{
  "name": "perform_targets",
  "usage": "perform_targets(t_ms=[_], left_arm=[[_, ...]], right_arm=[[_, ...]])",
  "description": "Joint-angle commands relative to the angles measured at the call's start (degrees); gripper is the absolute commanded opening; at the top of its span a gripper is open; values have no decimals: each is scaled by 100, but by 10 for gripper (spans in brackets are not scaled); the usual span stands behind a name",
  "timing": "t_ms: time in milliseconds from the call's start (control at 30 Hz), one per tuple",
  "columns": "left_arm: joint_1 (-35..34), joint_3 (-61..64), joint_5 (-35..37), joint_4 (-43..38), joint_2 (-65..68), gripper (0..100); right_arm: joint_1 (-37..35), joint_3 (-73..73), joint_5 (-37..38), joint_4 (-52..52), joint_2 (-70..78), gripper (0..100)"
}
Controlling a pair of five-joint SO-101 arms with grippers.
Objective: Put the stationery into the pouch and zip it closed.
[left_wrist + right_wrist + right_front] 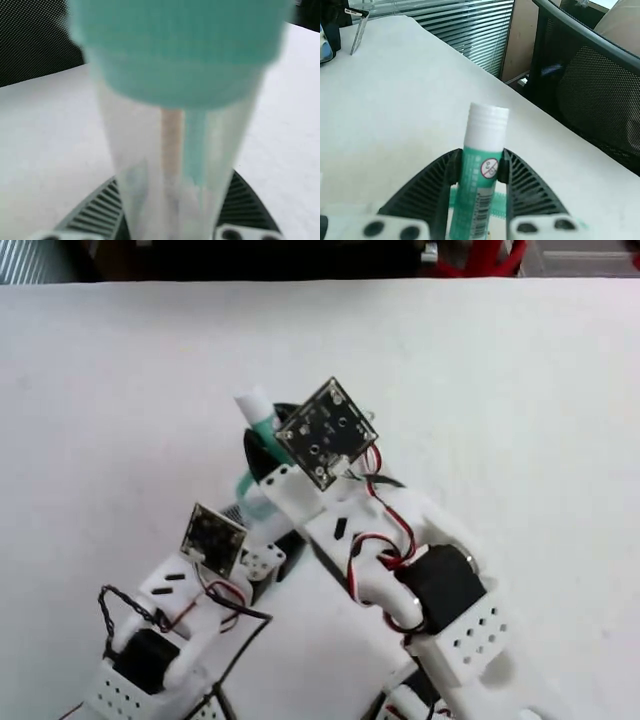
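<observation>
Glue stick [482, 155], one, pouch [175, 65], one

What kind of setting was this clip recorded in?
Probably an office or lab room: a white table, a black mesh-backed office chair just past the table's edge, and slatted window blinds beyond it.

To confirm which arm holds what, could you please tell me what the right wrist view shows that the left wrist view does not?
Right wrist view: a green glue stick with a white cap, gripped between the right gripper's black fingers, and window blinds behind. Left wrist view: the clear pouch with its teal top, close up between the left gripper's fingers, stationery inside. Both: the white table and a dark mesh chair.
</observation>
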Motion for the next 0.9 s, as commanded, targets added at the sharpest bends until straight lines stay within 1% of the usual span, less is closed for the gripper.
perform_targets(t_ms=[0, 133, 200, 367, 433, 567, 700, 733, 800, 867], left_arm=[[4, -97, -18, -26, -40, 214], [13, -185, -9, 18, -40, 214], [4, -193, -9, 18, -40, 214], [-13, -211, -9, 9, -40, 214], [-145, -211, -9, -26, -40, 215], [-409, -220, -9, -176, -40, 216], [-409, -211, -9, -185, -40, 216], [-400, -202, -9, -185, -40, 216], [-400, -202, -9, -185, -40, 216], [-391, -193, -9, -185, -40, 215]], right_arm=[[66, 79, 18, -163, -110, 18], [66, 79, 18, -945, -180, 18], [48, 141, 18, -1174, -110, 18], [75, 1090, 53, -1675, -119, 18], [75, 1538, 62, -1859, -303, 18], [84, 2189, 62, -1780, -1103, 18], [92, 2418, 114, -1156, -1947, 26], [119, 2409, 255, -954, -2114, 46], [207, 2400, 387, -690, -2360, 132], [356, 2400, 237, -532, -2492, 226]])
